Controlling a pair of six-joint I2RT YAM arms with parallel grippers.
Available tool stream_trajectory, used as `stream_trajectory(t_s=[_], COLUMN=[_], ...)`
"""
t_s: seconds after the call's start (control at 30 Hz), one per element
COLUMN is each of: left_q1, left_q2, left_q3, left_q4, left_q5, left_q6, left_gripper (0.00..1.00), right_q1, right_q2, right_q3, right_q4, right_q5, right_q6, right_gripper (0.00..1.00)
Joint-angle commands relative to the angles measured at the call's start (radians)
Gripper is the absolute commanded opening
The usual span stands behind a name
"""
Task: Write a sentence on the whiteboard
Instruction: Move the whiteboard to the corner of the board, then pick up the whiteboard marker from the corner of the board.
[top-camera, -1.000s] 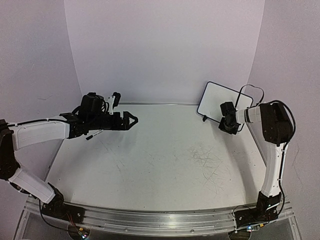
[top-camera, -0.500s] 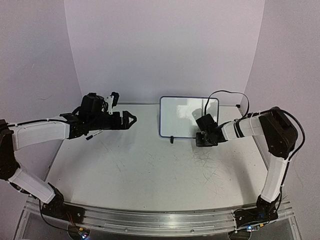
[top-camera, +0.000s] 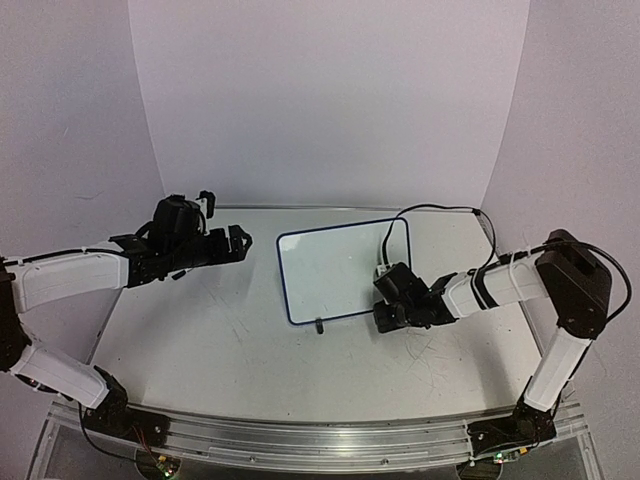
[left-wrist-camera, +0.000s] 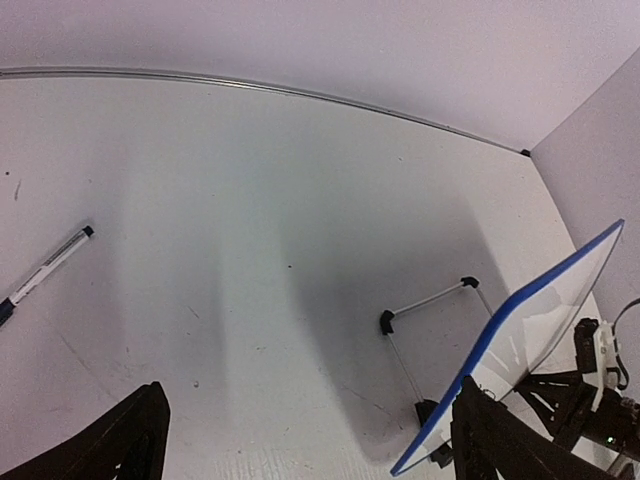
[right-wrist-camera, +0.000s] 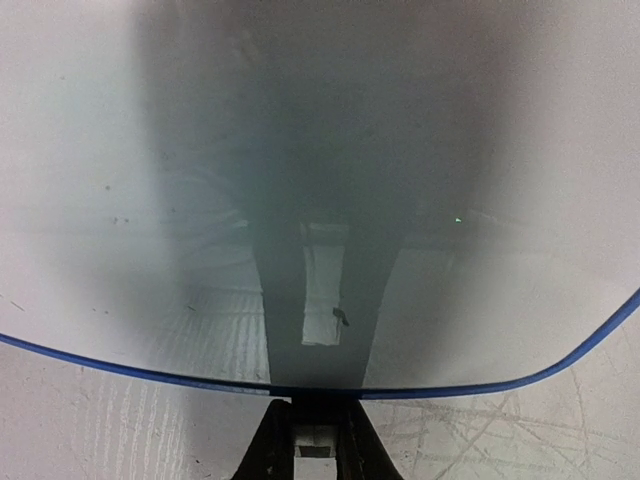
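Top external view: right end effector clamped on lower right edge of whiteboard, board tilted at mid surface. Left end effector spread wide, empty, at left.

Whiteboard stood mid-table, tilted, dark blue frame, one black foot at its near edge. Right gripper was at the board's near-right corner, touching it, with the right arm reaching in from the table's right edge. A black cable looped over the board's far-right corner. Left gripper hung above the table near the far-left corner, apart from the board; jaw spacing unclear.
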Motion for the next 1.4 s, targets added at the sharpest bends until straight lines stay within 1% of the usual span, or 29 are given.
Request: stream_trajectory(t_s=[0.0,0.07,0.1,0.17,0.23,0.3,0.37,0.4,0.5,0.6,0.63,0.7,0.77,0.93,1.07,1.2,1.37], left_q1=[-0.002,0.01,0.024,0.1,0.204,0.292,0.316,0.32,0.334,0.364,0.377,0.386,0.386,0.386,0.387,0.387,0.387], left_q2=[-0.036,-0.015,0.0,0.041,0.119,0.214,0.323,0.382,0.555,0.667,0.697,0.736,0.773,0.822,0.874,0.847,0.775], left_q3=[0.035,0.073,0.093,0.132,0.19,0.252,0.348,0.4,0.516,0.586,0.609,0.645,0.673,0.704,0.736,0.701,0.611], left_q4=[-0.077,-0.12,-0.15,-0.193,-0.244,-0.312,-0.398,-0.439,-0.533,-0.563,-0.563,-0.563,-0.562,-0.562,-0.576,-0.582,-0.583], left_q5=[-0.148,-0.2,-0.213,-0.184,-0.095,-0.041,-0.077,-0.1,-0.137,-0.132,-0.113,-0.089,-0.075,-0.075,-0.053,-0.003,0.017], left_q6=[-0.005,0.012,0.018,0.029,0.036,0.063,0.127,0.162,0.241,0.296,0.313,0.347,0.378,0.433,0.462,0.437,0.412], left_gripper=[0.99,0.99,0.99,0.99,0.99,0.99,0.99,0.99,0.99,0.99,0.99,0.99,0.98,0.98,0.95,0.82,0.55], right_q1=[-0.005,-0.005,-0.005,-0.006,-0.005,-0.006,-0.006,-0.006,-0.005,-0.006,-0.006,-0.006,-0.005,-0.006,-0.005,-0.006,-0.005], right_q2=[-0.052,-0.054,-0.057,-0.072,-0.093,-0.123,-0.16,-0.18,-0.248,-0.323,-0.352,-0.41,-0.461,-0.56,-0.581,-0.585,-0.604], right_q3=[-0.03,-0.042,-0.048,-0.06,-0.071,-0.081,-0.095,-0.104,-0.135,-0.166,-0.175,-0.199,-0.211,-0.234,-0.219,-0.195,-0.166], right_q4=[0.04,0.04,0.04,0.04,0.041,0.04,0.04,0.048,0.071,0.073,0.073,0.073,0.068,0.059,0.058,0.051,0.05], right_q5=[0.043,0.038,0.04,0.046,0.053,0.045,0.015,-0.002,-0.048,-0.096,-0.107,-0.134,-0.152,-0.181,-0.188,-0.179,-0.21], right_q6=[0.001,0.001,0.001,0.002,-0.001,-0.004,-0.009,-0.011,-0.019,-0.033,-0.038,-0.042,-0.051,-0.074,-0.091,-0.089,-0.098], right_gripper=[0.0,0.01,0.03,0.2,0.34,0.46,0.56,0.6,0.66,0.71,0.76,0.79,0.81,0.78,0.75,0.72,0.71])
